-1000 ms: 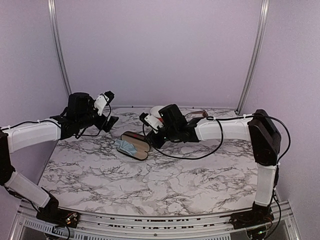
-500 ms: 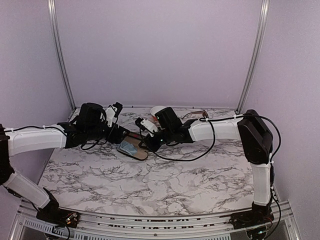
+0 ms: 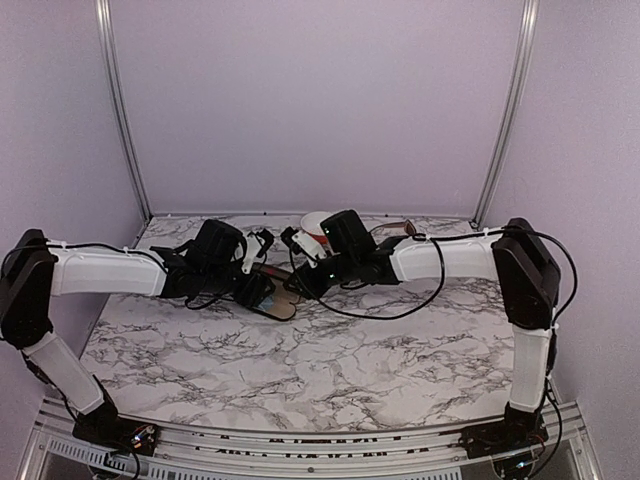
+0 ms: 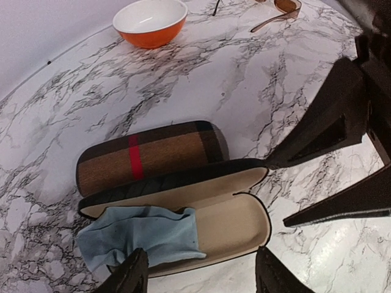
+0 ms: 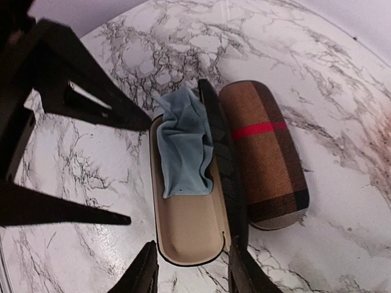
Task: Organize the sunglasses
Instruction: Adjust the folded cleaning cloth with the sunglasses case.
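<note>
The brown sunglasses (image 4: 282,7) lie at the back of the table, right of the orange bowl; in the top view (image 3: 396,228) they show behind my right arm. Of the black pair only a thin dark arm (image 4: 215,6) shows at the frame's edge. An open black case (image 4: 235,223) with a beige lining holds a blue cloth (image 4: 143,235). My left gripper (image 4: 204,278) is open and empty over the case's near rim. My right gripper (image 5: 192,274) is open and empty over the case's bare end (image 5: 186,232). The two grippers (image 3: 258,288) (image 3: 296,281) face each other across the case.
A closed brown case with a red stripe (image 4: 146,155) lies right behind the open case's lid, also in the right wrist view (image 5: 266,152). An orange bowl (image 4: 151,21) stands at the back (image 3: 314,222). My right gripper's fingers (image 4: 324,128) reach in from the right.
My left arm has swung right and down from the back left, bringing its gripper to the open case. My right gripper has stayed at the case's other end.
</note>
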